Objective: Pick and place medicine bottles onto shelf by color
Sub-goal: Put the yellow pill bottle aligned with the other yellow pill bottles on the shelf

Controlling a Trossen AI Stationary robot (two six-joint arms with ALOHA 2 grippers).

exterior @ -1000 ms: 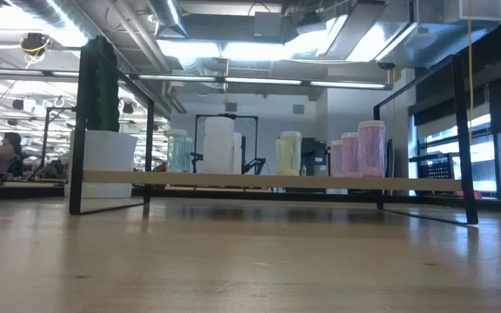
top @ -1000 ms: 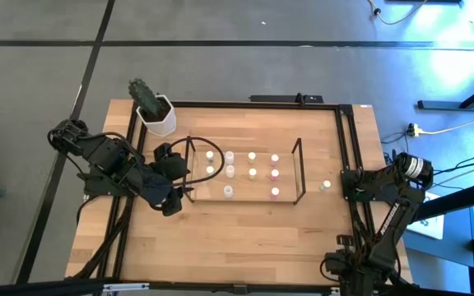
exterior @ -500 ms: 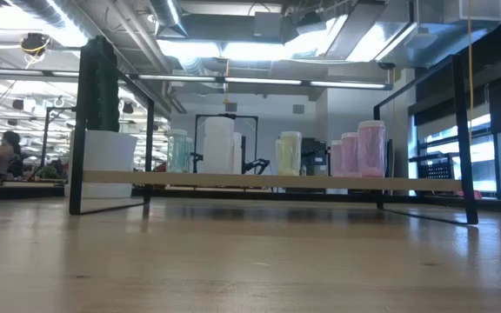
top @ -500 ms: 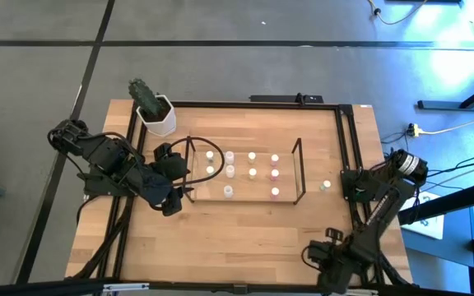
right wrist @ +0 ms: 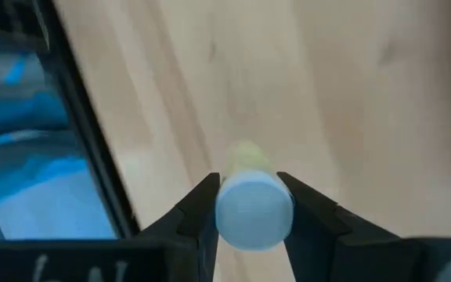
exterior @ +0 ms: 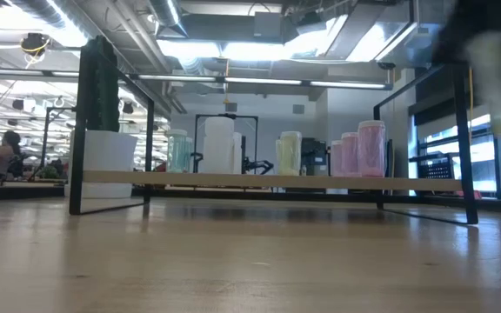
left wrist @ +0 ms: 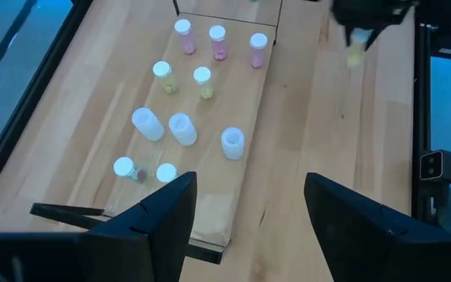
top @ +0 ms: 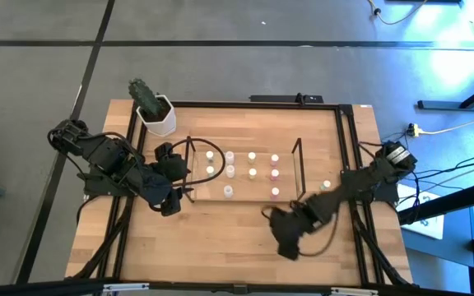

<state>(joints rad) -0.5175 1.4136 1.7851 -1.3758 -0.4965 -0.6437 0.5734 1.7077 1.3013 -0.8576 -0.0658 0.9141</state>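
The wooden shelf (top: 245, 196) with dark wire ends stands mid-table and bears several medicine bottles (left wrist: 182, 128), white, yellowish and pink ones. One pale bottle (top: 326, 186) stands alone on the wood to the right of the shelf. My right gripper (top: 282, 233) hangs over the table near the shelf's near right corner, shut on a yellowish bottle with a white cap (right wrist: 253, 210). The left wrist view shows that bottle (left wrist: 356, 52) hanging under the gripper. My left gripper (left wrist: 245, 223) waits open at the shelf's left end (top: 189, 168). My right gripper pinches the yellowish bottle between its two fingers at the cap end (right wrist: 253, 210), one finger (right wrist: 198, 207) on each side. The fingers come from above, pointing steeply down. The bottle hangs upright below them (left wrist: 356, 52), clear of the table.
A white hexagonal pot with a cactus (top: 155, 111) stands at the far left corner. A dark frame (top: 341, 140) runs along the table's sides. Bare wood (top: 220, 242) lies between the shelf and the near edge.
My right gripper has swung from the table's near right corner toward the left and the far edge, rising a little, up to the shelf's near right corner. It stays shut on the yellowish bottle.
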